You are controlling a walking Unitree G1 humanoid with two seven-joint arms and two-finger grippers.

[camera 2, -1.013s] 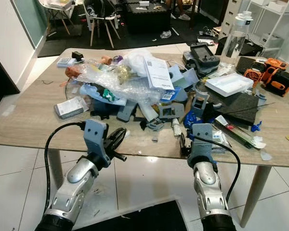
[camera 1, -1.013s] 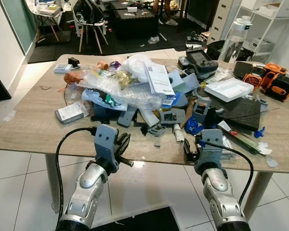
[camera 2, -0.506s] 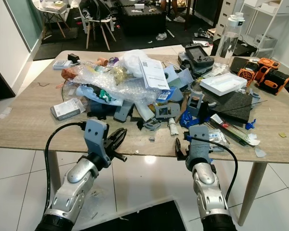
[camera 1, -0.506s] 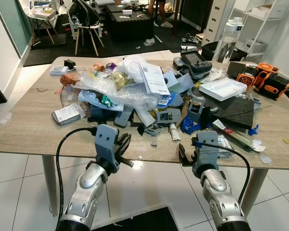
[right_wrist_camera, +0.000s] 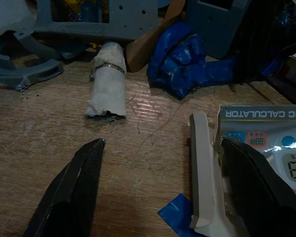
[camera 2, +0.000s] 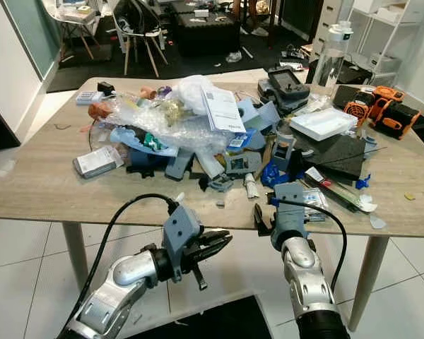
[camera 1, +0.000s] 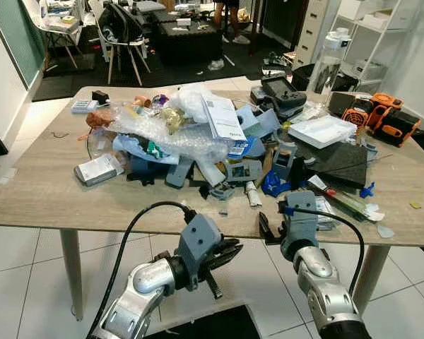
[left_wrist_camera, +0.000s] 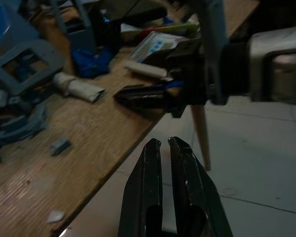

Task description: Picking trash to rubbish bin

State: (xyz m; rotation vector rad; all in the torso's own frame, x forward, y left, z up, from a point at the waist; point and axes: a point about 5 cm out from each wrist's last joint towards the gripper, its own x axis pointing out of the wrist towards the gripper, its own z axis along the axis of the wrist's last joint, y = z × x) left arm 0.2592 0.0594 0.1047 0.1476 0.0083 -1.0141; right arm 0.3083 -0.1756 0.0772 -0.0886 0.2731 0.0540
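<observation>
A wooden table [camera 1: 42, 191] carries a heap of trash: bubble wrap [camera 1: 169, 131], paper sheets, grey plastic parts. A small white paper roll [right_wrist_camera: 107, 79] and a crumpled blue piece [right_wrist_camera: 187, 66] lie near the front edge. My right gripper [right_wrist_camera: 163, 145] stands open at that edge, low over the wood. A white strip [right_wrist_camera: 200, 168] and a calculator pack [right_wrist_camera: 266, 143] lie by one of its fingers. My left gripper [camera 1: 226, 251] hangs just in front of the table edge, a little above its height, turned toward the right arm. It is shut with nothing in it, as its fingertips [left_wrist_camera: 153, 145] show.
On the table's right side sit a black mat [camera 1: 339, 159], a white box [camera 1: 327, 131], a handheld controller [camera 1: 283, 90], a water bottle [camera 1: 327, 67] and orange tools [camera 1: 381, 116]. Chairs [camera 1: 124, 28] and clutter fill the room behind. White floor tiles lie below.
My left arm has moved back from the table's front edge and swung right, so its gripper now points sideways in front of the edge. The right gripper has hardly moved. The camera shifted slightly.
</observation>
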